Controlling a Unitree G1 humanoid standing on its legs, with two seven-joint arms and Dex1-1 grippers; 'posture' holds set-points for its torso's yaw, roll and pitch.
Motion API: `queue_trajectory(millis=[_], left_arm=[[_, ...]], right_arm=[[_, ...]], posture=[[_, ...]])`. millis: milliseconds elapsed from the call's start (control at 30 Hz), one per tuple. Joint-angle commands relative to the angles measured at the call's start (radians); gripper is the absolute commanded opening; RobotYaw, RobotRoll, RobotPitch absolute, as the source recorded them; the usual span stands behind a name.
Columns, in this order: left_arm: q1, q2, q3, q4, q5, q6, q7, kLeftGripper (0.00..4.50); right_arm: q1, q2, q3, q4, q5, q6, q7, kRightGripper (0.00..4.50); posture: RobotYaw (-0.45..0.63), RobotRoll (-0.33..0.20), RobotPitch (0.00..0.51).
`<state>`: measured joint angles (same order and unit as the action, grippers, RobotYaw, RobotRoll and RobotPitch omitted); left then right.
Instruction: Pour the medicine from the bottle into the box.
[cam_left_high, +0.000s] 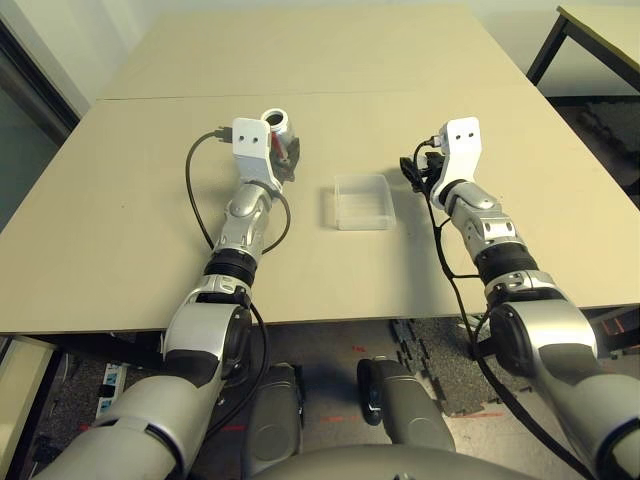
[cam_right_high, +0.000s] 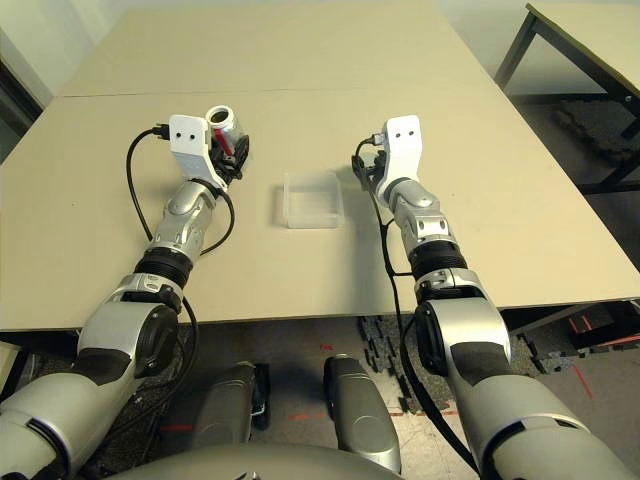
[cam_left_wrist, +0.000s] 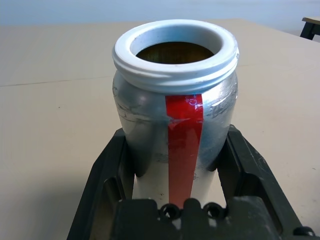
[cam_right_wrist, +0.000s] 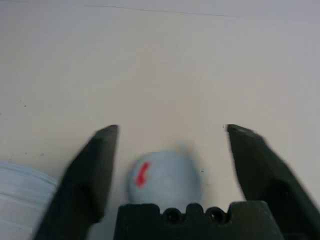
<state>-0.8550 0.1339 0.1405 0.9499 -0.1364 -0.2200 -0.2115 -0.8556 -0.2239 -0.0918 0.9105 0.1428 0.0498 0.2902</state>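
The bottle (cam_left_wrist: 175, 115) is silver-grey with a red stripe down its side. It stands upright with its white-rimmed mouth uncapped, and my left gripper (cam_left_wrist: 176, 134) is shut on its body, a black finger on each side. Seen from the head, the bottle (cam_left_high: 280, 128) is held at the table's left, left of the box (cam_left_high: 362, 200). The box is shallow clear plastic and lies at the table's middle. My right gripper (cam_right_wrist: 173, 131) is open just right of the box. A small loose grey cap (cam_right_wrist: 165, 177) with a red mark lies between its fingers, touching neither.
The tan table (cam_left_high: 120, 230) has bare room all round the box and behind both grippers. A second table's dark-framed edge (cam_left_high: 600, 30) stands at the far right. The box's pale rim (cam_right_wrist: 20, 195) shows beside my right gripper.
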Motion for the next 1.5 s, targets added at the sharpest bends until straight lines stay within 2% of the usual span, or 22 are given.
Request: queue_trajectory(millis=[33, 200, 300, 400, 533, 700, 767, 833, 967, 1033, 1100, 1167, 1233, 1367, 1500], left_arm=[[-0.001, 0.0, 0.005, -0.013, 0.001, 0.011, 0.003, 2.51], [-0.012, 0.008, 0.011, 0.002, -0.002, 0.024, 0.006, 2.51], [-0.025, 0.02, 0.02, 0.018, -0.004, 0.036, 0.008, 2.51], [-0.049, 0.048, 0.028, 0.046, 0.002, 0.037, 0.007, 2.51], [-0.096, 0.104, 0.003, 0.091, 0.044, -0.002, -0.005, 2.51], [-0.192, 0.174, -0.072, 0.152, 0.135, -0.069, -0.073, 2.51], [-0.235, 0.197, -0.107, 0.178, 0.176, -0.1, -0.1, 2.51], [-0.282, 0.22, -0.161, 0.205, 0.236, -0.135, -0.117, 2.51], [-0.394, 0.271, -0.351, 0.249, 0.449, -0.262, -0.124, 2.51], [-0.452, 0.296, -0.499, 0.252, 0.615, -0.362, -0.081, 2.51], [-0.493, 0.308, -0.594, 0.259, 0.72, -0.423, -0.037, 2.51], [-0.548, 0.318, -0.766, 0.251, 0.916, -0.478, 0.04, 2.51], [-0.589, 0.313, -0.896, 0.251, 1.059, -0.508, 0.097, 2.51], [-0.646, 0.272, -1.043, 0.274, 1.215, -0.511, 0.188, 2.51], [-0.69, 0.217, -1.136, 0.29, 1.313, -0.518, 0.262, 2.51]], right_arm=[[-0.006, -0.009, -0.01, -0.009, -0.004, 0.007, 0.008, 4.5], [-0.004, -0.03, -0.019, -0.088, 0.013, 0.05, 0.031, 4.5], [0.038, -0.06, -0.021, -0.22, 0.031, 0.138, 0.067, 4.5], [0.123, -0.131, 0.004, -0.461, 0.059, 0.306, 0.147, 4.5], [0.236, -0.271, 0.04, -0.772, 0.103, 0.543, 0.271, 4.5], [0.329, -0.442, 0.064, -1.018, 0.182, 0.766, 0.412, 4.5], [0.35, -0.484, 0.076, -1.073, 0.203, 0.812, 0.449, 4.5], [0.358, -0.497, 0.097, -1.105, 0.21, 0.831, 0.465, 4.5], [0.366, -0.488, 0.158, -1.155, 0.22, 0.868, 0.484, 4.5], [0.359, -0.476, 0.191, -1.16, 0.213, 0.872, 0.482, 4.5], [0.353, -0.465, 0.212, -1.156, 0.205, 0.87, 0.478, 4.5], [0.342, -0.447, 0.24, -1.136, 0.191, 0.852, 0.476, 4.5], [0.332, -0.428, 0.255, -1.116, 0.184, 0.838, 0.471, 4.5], [0.327, -0.402, 0.266, -1.083, 0.17, 0.812, 0.469, 4.5], [0.319, -0.37, 0.273, -1.043, 0.157, 0.779, 0.462, 4.5]], posture=[[-0.12, 0.0, 0.107], [-0.12, 0.0, 0.106], [-0.12, 0.0, 0.107], [-0.12, 0.0, 0.108], [-0.13, 0.0, 0.112], [-0.15, 0.0, 0.116], [-0.16, 0.0, 0.114], [-0.16, 0.0, 0.114], [-0.16, 0.0, 0.111], [-0.17, 0.0, 0.11], [-0.17, 0.0, 0.109], [-0.17, 0.0, 0.108], [-0.16, 0.0, 0.108], [-0.16, 0.0, 0.104], [-0.16, 0.0, 0.099]])
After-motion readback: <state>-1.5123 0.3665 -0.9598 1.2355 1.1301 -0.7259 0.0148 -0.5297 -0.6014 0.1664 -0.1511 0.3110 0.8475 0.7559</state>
